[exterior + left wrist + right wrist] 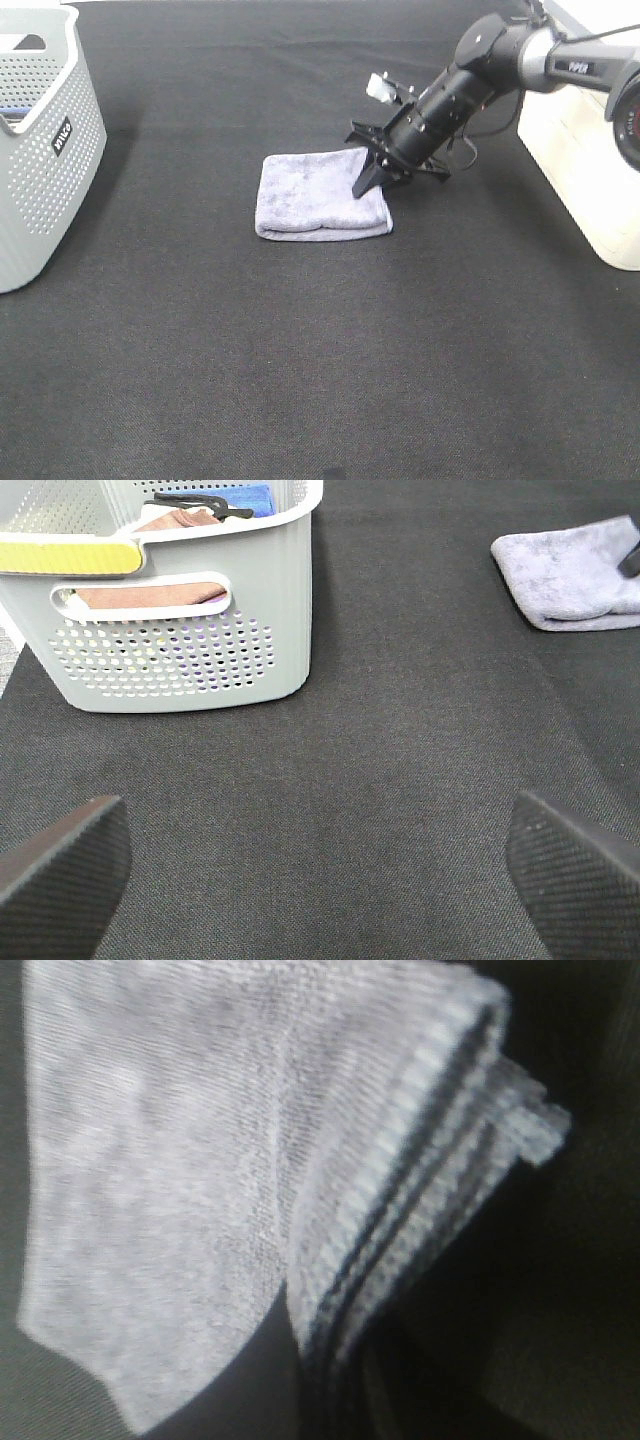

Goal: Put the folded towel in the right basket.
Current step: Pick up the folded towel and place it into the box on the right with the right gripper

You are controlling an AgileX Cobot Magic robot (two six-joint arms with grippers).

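At mat's centre, the towel point(315, 195) lies flat while the right gripper point(366, 183) meets its layered edge, the side nearest the right basket point(580, 190), likely for a short carry; it grips the towel. Left gripper point(320, 868) waits wide.

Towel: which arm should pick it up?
Right. The right gripper is at the towel, on its right edge; the left gripper sits open near the left basket, well away from it.
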